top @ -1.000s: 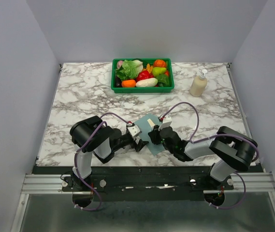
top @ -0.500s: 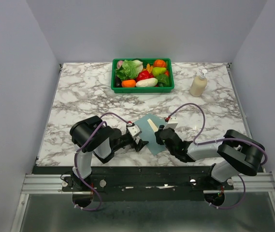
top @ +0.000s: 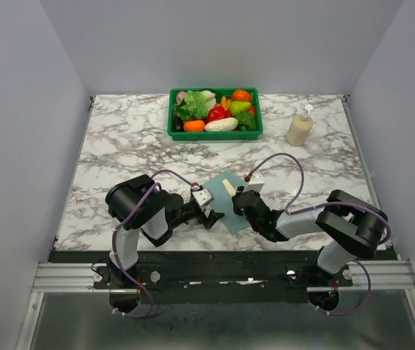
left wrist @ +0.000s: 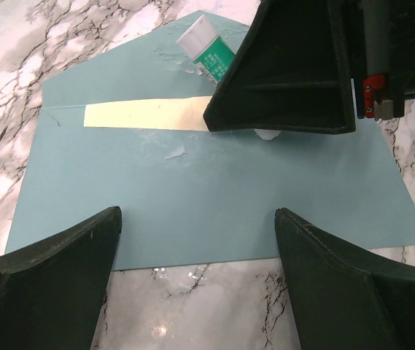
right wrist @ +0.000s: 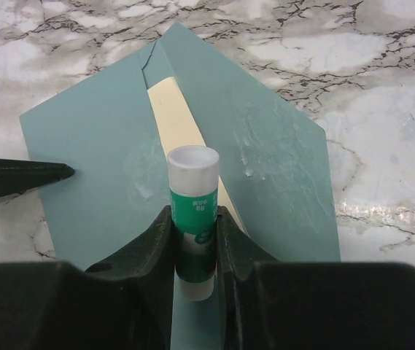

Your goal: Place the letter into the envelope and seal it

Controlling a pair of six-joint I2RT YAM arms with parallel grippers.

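1. The only print you can see is on the glue stick: a green band with white characters, too blurred to read.
2. Your right claw is clenched on that glue stick, one finger on each side of the green band. The stick's white end faces forward, away from the wrist.
3. The white end sits over the fold line of the envelope. You cannot tell whether it touches the paper.
4. The envelope lies flat on the marble tabletop, near the front edge and between your two arms.
5. In the top view, its long axis runs diagonally from far-left to near-right.
6. The flap lies open and flat. It points away from your left claw, toward the right arm's side, and has pale, glossy smears on it.
7. The letter is inside the envelope. Only a narrow cream strip shows at the fold, running along the envelope's long axis.
8. Your left claw is released, jaws wide apart, and straddles the envelope's edge opposite the flap. From the right wrist, one finger tip shows at that edge.
9. Well apart at the back are a green crate of vegetables and a bottle, neither with legible writing.
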